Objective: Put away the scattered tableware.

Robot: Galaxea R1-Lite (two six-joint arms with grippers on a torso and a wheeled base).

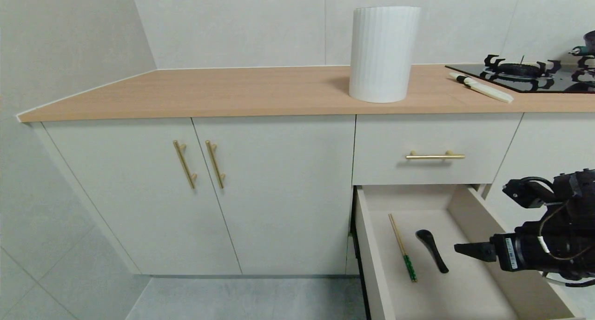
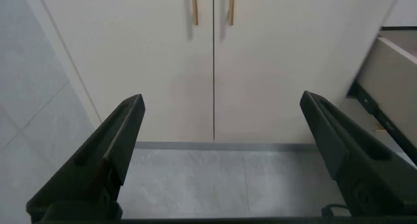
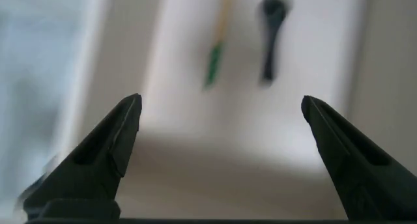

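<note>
right gripper [image 1: 469, 251]: empty, fingers spread wide; hangs over the right part of the open drawer [image 1: 367, 245], tips pointing across it toward the robot's left.
left gripper [image 2: 221, 100]: empty, fingers also wide; low, to the left of the drawer, facing the closed cabinet doors [image 2: 214, 61].
in the drawer: chopsticks [image 1: 402, 248] with green ends and a black spoon [image 1: 432, 250] lie side by side on the floor, apart from each other, long axes running front to back. Judged already put away.
item left out: pale utensil [image 1: 481, 87] on the countertop [image 1: 232, 92], above and beyond the drawer, toward its right side, just beside the stove [image 1: 525, 76].
bearing from right gripper: up and away.
long axis: diagonal; dark end far and left, pale end nearer the counter's front edge and right.
nearer arm: right, judged.
look: slim, straight, cream-coloured, short dark tip; lies flat. Exact kind cannot be told.
farther along the counter: white ribbed cylinder [image 1: 382, 55], upright, left of the utensil, well apart.
</note>
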